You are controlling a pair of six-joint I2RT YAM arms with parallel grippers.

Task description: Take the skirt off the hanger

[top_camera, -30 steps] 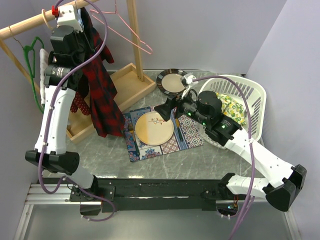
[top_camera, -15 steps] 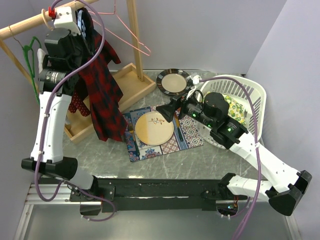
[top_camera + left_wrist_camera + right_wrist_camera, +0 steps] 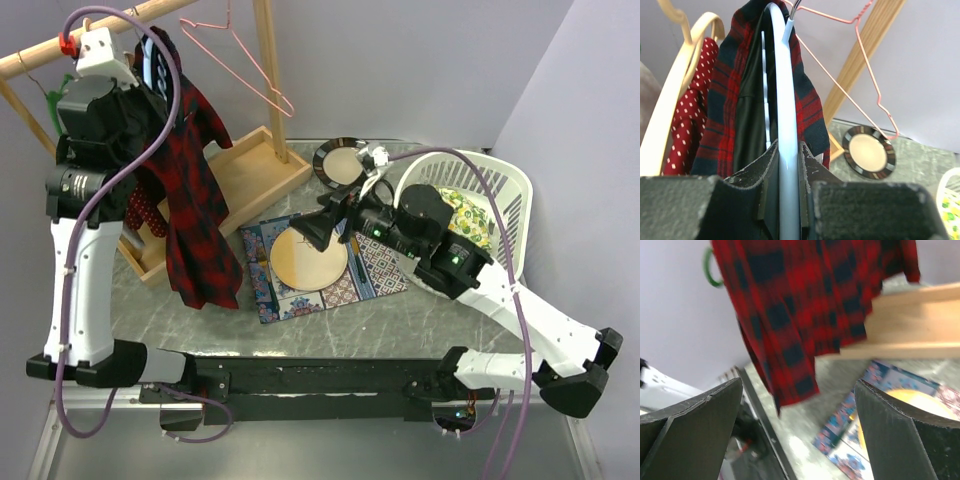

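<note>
Barely begun, by the look of it: on the grey marbled surface (image 3: 400,320) a wooden clothes rack (image 3: 265,80) stands at the far left and a white laundry basket (image 3: 515,200) at the right. The red plaid skirt (image 3: 195,220) hangs full length at the left, its hem low beside a patterned placemat (image 3: 385,262). The left arm (image 3: 75,260) reaches up to the skirt's top, its jaws drawn narrow and clamped on the light-blue hanger (image 3: 782,75) that carries the garment; whether the hook sits on the rail cannot be told. The right arm (image 3: 500,300) stretches in from the right above the placemat and a tan plate (image 3: 305,262), its jaws spread wide and empty, pointed at the skirt's lower half but apart from the cloth. Judged from this, the hanger is secured and little else is done: the cloth has yet to be gripped, drawn free of the hanger and set down.
</note>
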